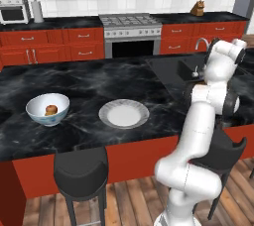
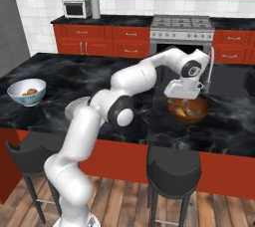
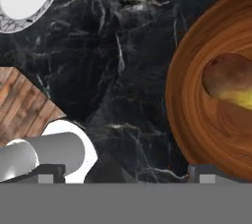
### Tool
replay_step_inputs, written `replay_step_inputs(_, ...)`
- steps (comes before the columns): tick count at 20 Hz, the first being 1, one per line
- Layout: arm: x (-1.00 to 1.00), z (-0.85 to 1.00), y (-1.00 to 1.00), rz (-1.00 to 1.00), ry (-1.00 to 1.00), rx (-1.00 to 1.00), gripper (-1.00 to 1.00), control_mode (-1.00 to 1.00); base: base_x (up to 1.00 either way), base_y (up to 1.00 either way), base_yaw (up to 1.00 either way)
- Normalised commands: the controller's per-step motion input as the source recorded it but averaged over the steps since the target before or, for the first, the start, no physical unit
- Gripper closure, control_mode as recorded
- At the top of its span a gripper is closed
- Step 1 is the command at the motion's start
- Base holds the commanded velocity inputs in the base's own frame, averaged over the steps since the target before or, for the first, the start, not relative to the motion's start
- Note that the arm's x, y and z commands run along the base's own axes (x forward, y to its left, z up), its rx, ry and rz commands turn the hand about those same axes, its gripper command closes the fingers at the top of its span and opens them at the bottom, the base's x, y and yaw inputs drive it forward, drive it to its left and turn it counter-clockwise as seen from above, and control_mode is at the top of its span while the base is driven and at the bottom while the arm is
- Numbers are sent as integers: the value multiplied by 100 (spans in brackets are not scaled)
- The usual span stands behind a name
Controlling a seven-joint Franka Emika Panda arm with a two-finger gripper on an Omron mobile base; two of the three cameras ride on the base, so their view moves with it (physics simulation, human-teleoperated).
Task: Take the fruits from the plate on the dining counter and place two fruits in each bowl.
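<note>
Fruits sit in two bowls on the black white-veined marble dining counter [image 1: 99, 79]: a reddish-orange round one in the deep white bluish bowl [image 1: 47, 109], and a yellow-brown one [image 3: 231, 83], partly cut off, in the brown wooden bowl [image 2: 188, 109]. Between them lies the round, shallow white plate [image 1: 124, 114], bare. The gripper [image 2: 183, 89] hangs over the wooden bowl, jaws spread wide, grasping nothing.

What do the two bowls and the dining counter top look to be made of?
The bowl by the claw: wood, likely varnished; brown grain rings, soft sheen.
The white bowl: glazed ceramic probably; smooth, pale bluish, glossy.
The counter top: polished marble or an imitation; black with white veins and reflections.
</note>
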Motion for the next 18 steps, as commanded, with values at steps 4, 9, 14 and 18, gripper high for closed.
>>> replay_step_inputs(4, -60, 0, 76, -19, 0, -18, -100, -100, 0, 0, 0)
replay_step_inputs(9, -62, 0, 81, -8, 0, -34, -100, -100, 0, 0, 0)
replay_step_inputs(14, -51, 0, 90, -8, 0, -20, -100, -100, 0, 0, 0)
replay_step_inputs(18, -55, 12, 71, -26, 0, -2, -100, -100, 0, 0, 0)
